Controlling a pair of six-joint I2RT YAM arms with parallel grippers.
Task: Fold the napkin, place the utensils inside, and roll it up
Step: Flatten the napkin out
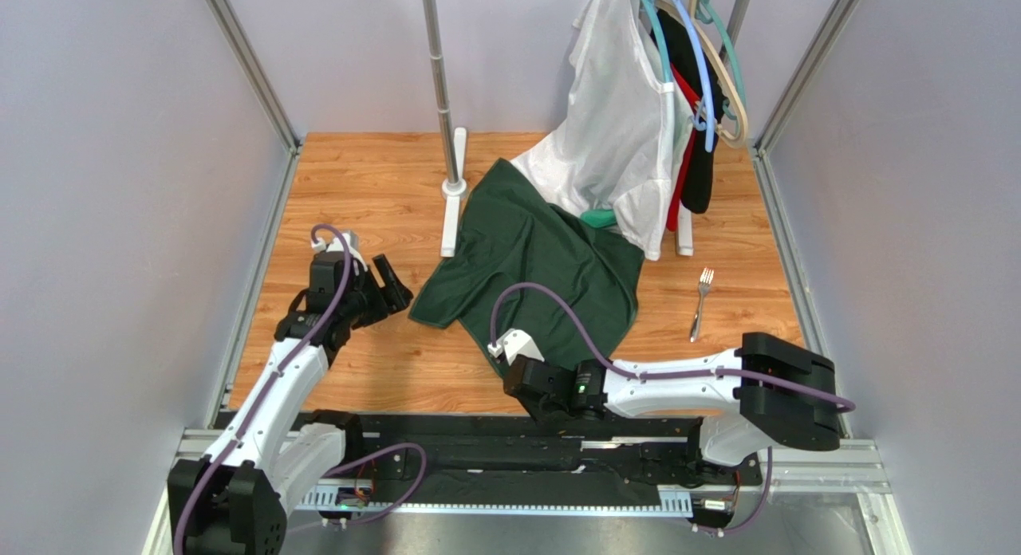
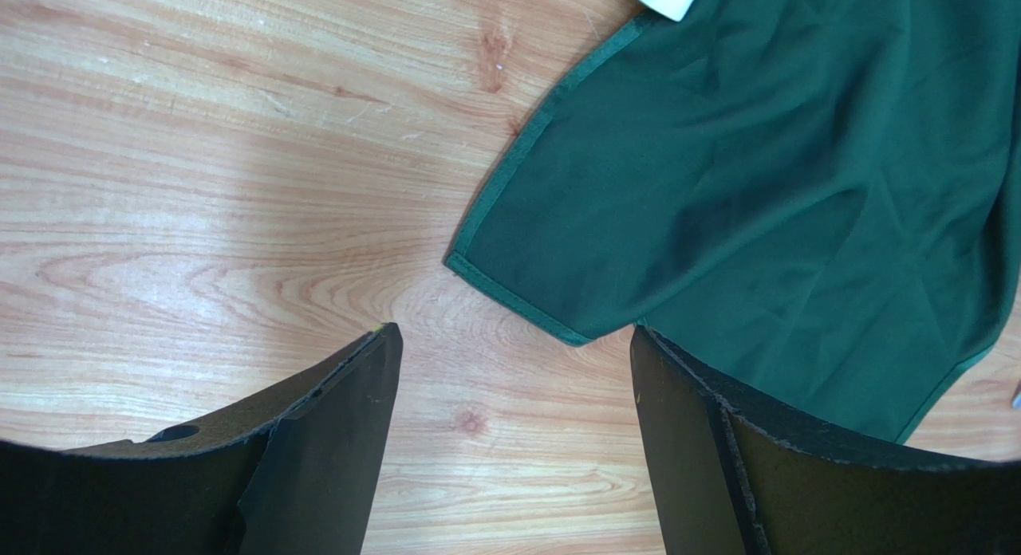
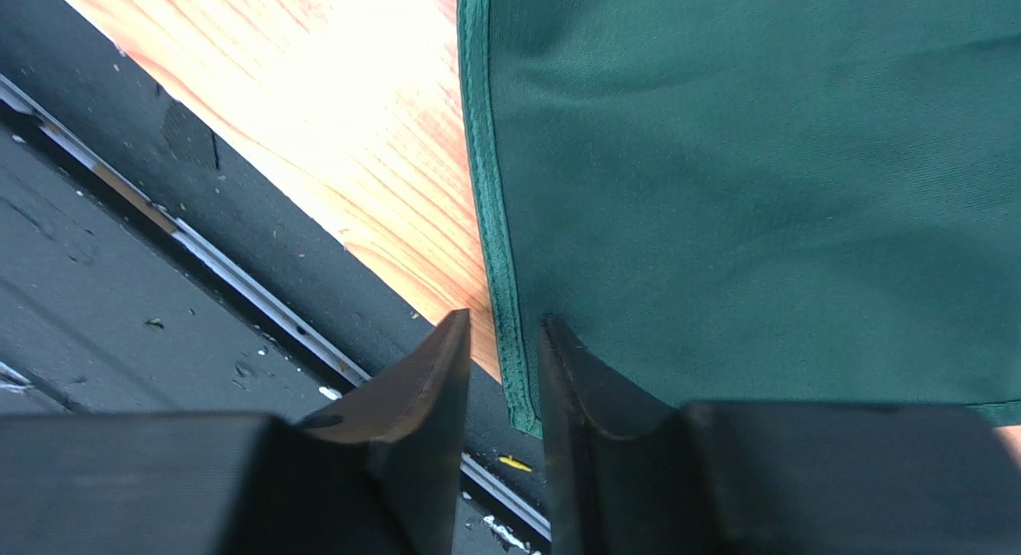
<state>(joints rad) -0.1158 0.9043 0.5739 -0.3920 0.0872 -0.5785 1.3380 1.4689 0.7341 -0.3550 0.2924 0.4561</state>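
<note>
The dark green napkin (image 1: 539, 262) lies rumpled and spread on the wooden table, its far corner under a hanging white garment. A silver fork (image 1: 701, 302) lies apart on the wood to its right. My left gripper (image 1: 386, 294) sits open just left of the napkin's left corner; in the left wrist view that gripper (image 2: 513, 330) has wide jaws with only bare wood between them, and the napkin (image 2: 779, 184) corner lies just ahead. My right gripper (image 1: 506, 361) is at the napkin's near corner. In the right wrist view its jaws (image 3: 503, 319) stand narrowly apart astride the napkin (image 3: 767, 184) hem, a slit of gap still showing.
A clothes rack pole (image 1: 441, 77) stands at the back, with a white garment (image 1: 623, 136) and hangers with dark and red clothes to its right. A black rail (image 3: 180, 256) runs along the table's near edge, right below my right gripper. Grey walls close both sides.
</note>
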